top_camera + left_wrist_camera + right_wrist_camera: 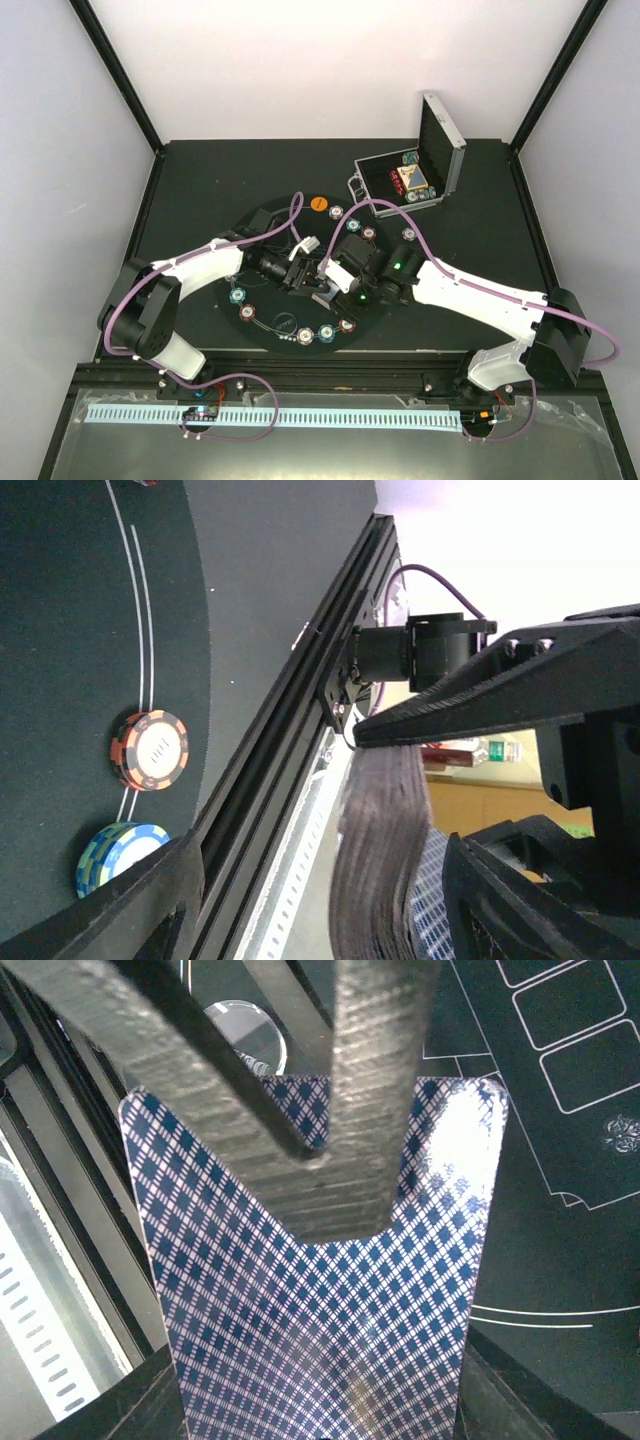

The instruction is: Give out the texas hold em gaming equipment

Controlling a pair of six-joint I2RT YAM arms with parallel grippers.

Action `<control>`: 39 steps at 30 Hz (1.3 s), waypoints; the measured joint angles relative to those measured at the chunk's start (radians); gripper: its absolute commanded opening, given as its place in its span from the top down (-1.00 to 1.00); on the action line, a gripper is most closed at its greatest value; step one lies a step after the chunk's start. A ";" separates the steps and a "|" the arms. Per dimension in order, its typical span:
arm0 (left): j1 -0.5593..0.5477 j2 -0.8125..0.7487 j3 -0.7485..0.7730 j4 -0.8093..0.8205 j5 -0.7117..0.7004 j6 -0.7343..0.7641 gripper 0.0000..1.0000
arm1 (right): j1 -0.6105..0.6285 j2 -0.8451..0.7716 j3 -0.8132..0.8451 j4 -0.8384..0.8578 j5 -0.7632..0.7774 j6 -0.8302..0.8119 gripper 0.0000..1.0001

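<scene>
A deck of blue-diamond-backed playing cards [310, 1340] is held by its side edges in my right gripper [318, 1390], above the round black mat [275, 312]. In the left wrist view the same deck [385, 860] is edge-on and slightly bowed. It stands inside my left gripper [320, 870], whose jaws are wide and apart from it. The left arm's grey fingers [370, 1110] cross over the card back. Both grippers meet at the mat's middle [325, 280]. Chip stacks ring the mat: orange-white [150, 750], blue-green [120, 855] and teal [237, 296]. An orange disc [317, 203] lies at the mat's far edge.
The open silver case [410, 180], with chips and a card box inside, stands at the back right. The black frame rail [280, 780] runs along the table's near edge. Purple cables loop over both arms.
</scene>
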 measured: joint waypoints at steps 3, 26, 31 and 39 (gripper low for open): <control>0.000 0.000 0.000 0.000 -0.020 -0.001 -0.27 | 0.006 0.000 0.000 -0.001 0.000 0.000 -0.11; 0.003 0.011 0.032 -0.044 -0.087 0.037 0.16 | 0.018 0.022 0.001 -0.018 0.045 0.000 -0.10; 0.008 0.011 0.039 -0.056 -0.087 0.046 0.26 | 0.018 0.022 0.001 -0.018 0.049 0.001 -0.10; 0.012 0.011 0.040 -0.074 -0.087 0.065 0.31 | 0.018 0.029 0.001 -0.019 0.050 0.000 -0.09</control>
